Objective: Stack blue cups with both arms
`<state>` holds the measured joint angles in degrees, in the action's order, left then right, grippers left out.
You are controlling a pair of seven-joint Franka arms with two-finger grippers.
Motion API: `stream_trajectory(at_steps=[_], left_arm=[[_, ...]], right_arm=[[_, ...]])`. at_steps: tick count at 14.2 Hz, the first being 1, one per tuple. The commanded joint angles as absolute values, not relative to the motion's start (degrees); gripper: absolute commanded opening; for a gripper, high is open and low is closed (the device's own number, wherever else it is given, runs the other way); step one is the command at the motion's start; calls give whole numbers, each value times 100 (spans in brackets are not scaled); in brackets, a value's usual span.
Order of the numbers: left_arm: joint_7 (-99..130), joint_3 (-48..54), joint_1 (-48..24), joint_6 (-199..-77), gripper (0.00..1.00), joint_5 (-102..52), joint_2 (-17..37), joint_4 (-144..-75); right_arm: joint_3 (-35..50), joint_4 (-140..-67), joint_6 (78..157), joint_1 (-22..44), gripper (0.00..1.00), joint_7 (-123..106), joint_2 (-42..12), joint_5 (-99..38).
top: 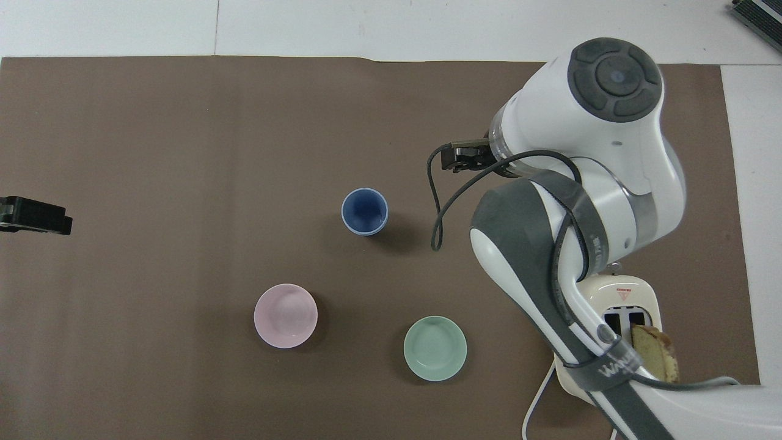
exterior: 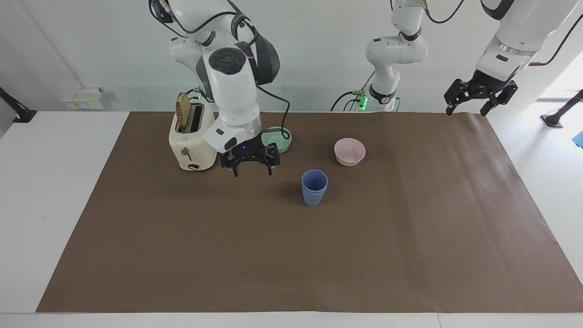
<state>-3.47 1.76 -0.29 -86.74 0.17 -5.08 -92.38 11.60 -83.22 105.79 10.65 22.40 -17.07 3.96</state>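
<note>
The blue cups (exterior: 314, 187) stood nested upright mid-surface, apart from both pincers. The right pincer (exterior: 251, 167) hung open and empty above the mat between toaster (exterior: 192, 141) and cups. The left pincer (exterior: 469, 108) waited open over the mat's corner.

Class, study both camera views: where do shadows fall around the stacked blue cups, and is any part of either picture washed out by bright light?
Facing view: the blue cups cast a soft shadow on the brown mat toward the right arm's end; bright light washes out the picture's right edge. Overhead view: the cups' shadow lies on the same side; no glare on the mat.
</note>
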Motion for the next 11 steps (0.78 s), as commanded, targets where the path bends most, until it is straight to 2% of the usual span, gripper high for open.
stream_trajectory(at_steps=[1, 11], left_arm=[[-396, 123, -70, -8578, 100, -44, -519, -9202], [-396, 123, -70, -8578, 100, -44, -519, -9202]], right_arm=[[1222, -8341, 10284, 722, 100, 1891, -1425, 492], [1195, -8323, 9668, -96, 100, 1180, -677, 501]])
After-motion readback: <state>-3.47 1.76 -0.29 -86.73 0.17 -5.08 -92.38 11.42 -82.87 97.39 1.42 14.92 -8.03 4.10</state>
